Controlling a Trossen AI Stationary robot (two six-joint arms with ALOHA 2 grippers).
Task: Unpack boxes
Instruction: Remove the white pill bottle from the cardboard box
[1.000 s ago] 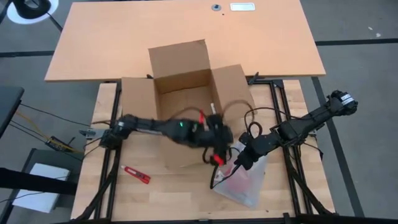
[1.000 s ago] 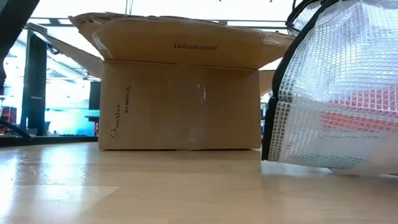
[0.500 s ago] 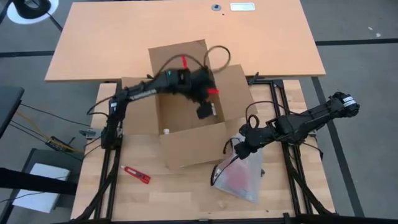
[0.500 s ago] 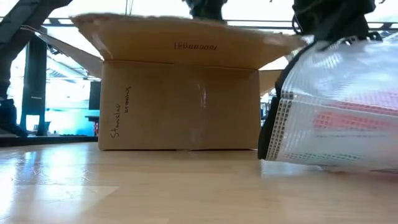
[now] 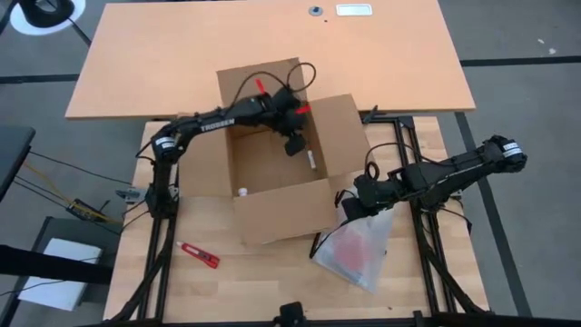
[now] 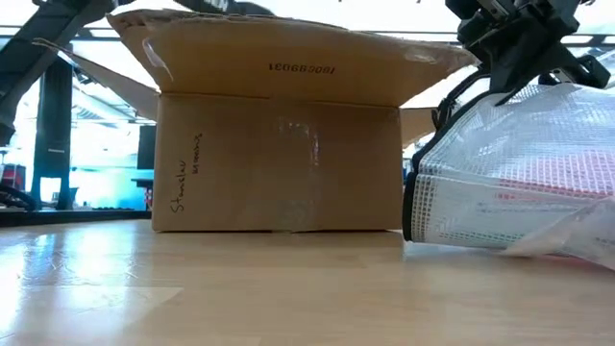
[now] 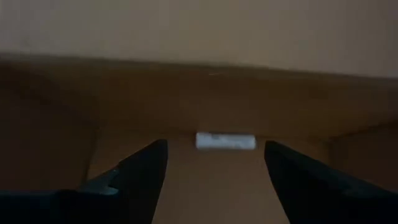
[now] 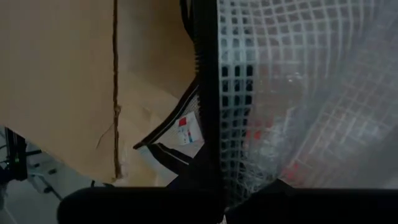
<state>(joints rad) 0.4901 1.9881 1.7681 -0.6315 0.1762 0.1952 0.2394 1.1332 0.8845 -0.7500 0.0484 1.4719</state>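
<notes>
— What's sitting on that wooden table (image 5: 182, 291)?
— The carton (image 5: 277, 173), flaps out; left gripper (image 5: 293, 145) hanging wide inside, right gripper (image 5: 356, 202) pinching the mesh bag (image 5: 356, 254) beside it

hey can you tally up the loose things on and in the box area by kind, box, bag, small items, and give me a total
Cardboard box: 1
Clear mesh bag, held by the right gripper: 1
Small white items inside the box: 2
Red tool on the table: 1
Total: 5
</notes>
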